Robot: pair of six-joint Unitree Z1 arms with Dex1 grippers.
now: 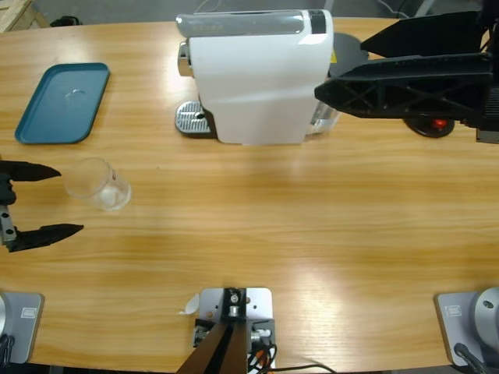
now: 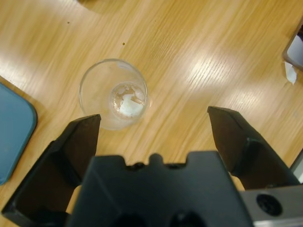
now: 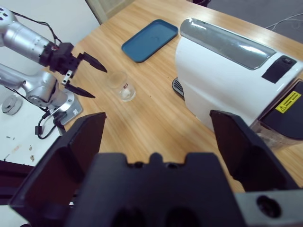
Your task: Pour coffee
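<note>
A small clear glass tumbler (image 1: 97, 183) stands upright on the wooden table at the left. Its bottom (image 2: 127, 101) shows a whitish patch, so I cannot tell whether coffee is in it. My left gripper (image 1: 70, 201) is open just left of the glass and apart from it. In the left wrist view the glass (image 2: 113, 92) sits ahead of the left gripper (image 2: 154, 118), toward its left jaw. My right gripper (image 1: 339, 68) is open, raised beside the right end of the white coffee machine (image 1: 257, 78), holding nothing. The right wrist view shows the machine (image 3: 227, 71), the glass (image 3: 120, 85) and the left gripper (image 3: 99, 83).
A blue tray (image 1: 62, 101) lies at the back left with nothing on it. The machine's metal drip grate (image 1: 191, 118) sticks out at its left end. A black round part with a red dot (image 1: 440, 123) sits under the right arm.
</note>
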